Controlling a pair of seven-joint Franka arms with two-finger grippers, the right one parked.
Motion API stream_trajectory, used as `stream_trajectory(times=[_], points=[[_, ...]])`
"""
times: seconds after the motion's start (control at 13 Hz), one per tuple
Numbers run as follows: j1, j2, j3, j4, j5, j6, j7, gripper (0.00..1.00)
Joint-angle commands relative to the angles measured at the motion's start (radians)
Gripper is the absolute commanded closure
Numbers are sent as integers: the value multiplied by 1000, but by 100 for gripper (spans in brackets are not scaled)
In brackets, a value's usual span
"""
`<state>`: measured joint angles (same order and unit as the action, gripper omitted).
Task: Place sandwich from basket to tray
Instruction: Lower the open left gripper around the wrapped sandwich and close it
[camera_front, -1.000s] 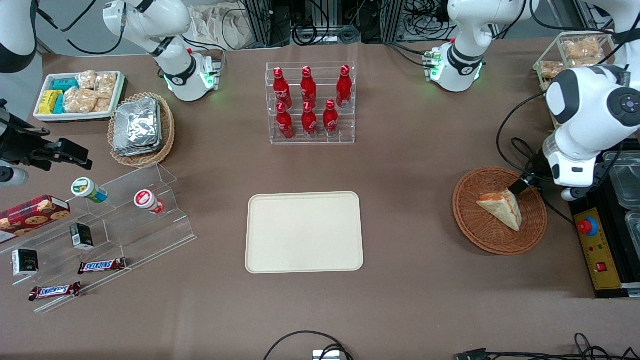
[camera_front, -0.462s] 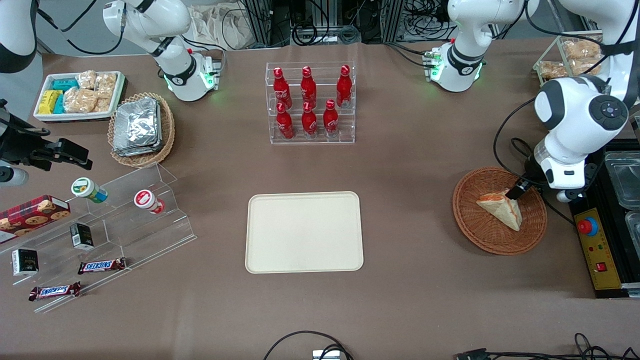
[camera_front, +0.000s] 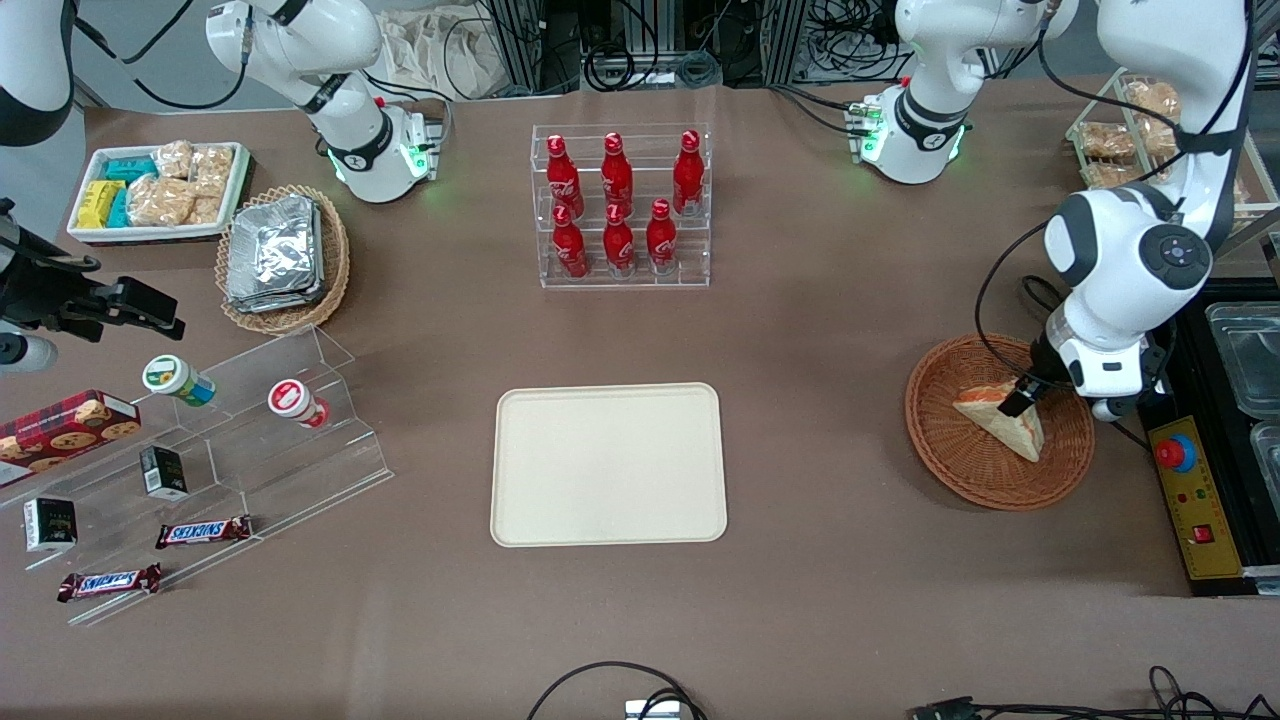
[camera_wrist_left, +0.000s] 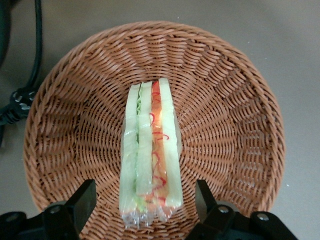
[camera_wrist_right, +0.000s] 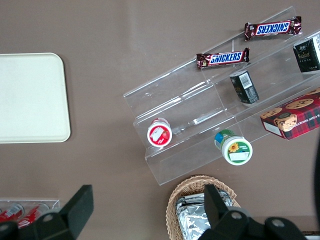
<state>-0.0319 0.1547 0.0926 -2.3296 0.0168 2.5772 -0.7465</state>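
Front view: the basket sits toward the working arm's end of the tabletop, well apart from the tray, which lies near the middle and closer to the camera-side edge; the sandwich lies in the basket; the gripper hangs directly over the sandwich's upper end, one dark finger showing against the bread.

Left wrist view: the sandwich lies on edge in the middle of the basket, its red and green filling facing the camera; the gripper is spread wide, its fingers either side of the wedge's near end and apart from it.
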Motion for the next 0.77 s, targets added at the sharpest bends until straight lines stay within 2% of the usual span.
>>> stream_trajectory(times=[0.0,0.23,0.46,0.69], points=[[4,15,-2,-27,3,60,-24,11],[4,38,-4,-39,5,93,-24,6],[4,65,-4,-45,6,136,-20,6],[3,74,-4,-45,6,138,-19,27]])
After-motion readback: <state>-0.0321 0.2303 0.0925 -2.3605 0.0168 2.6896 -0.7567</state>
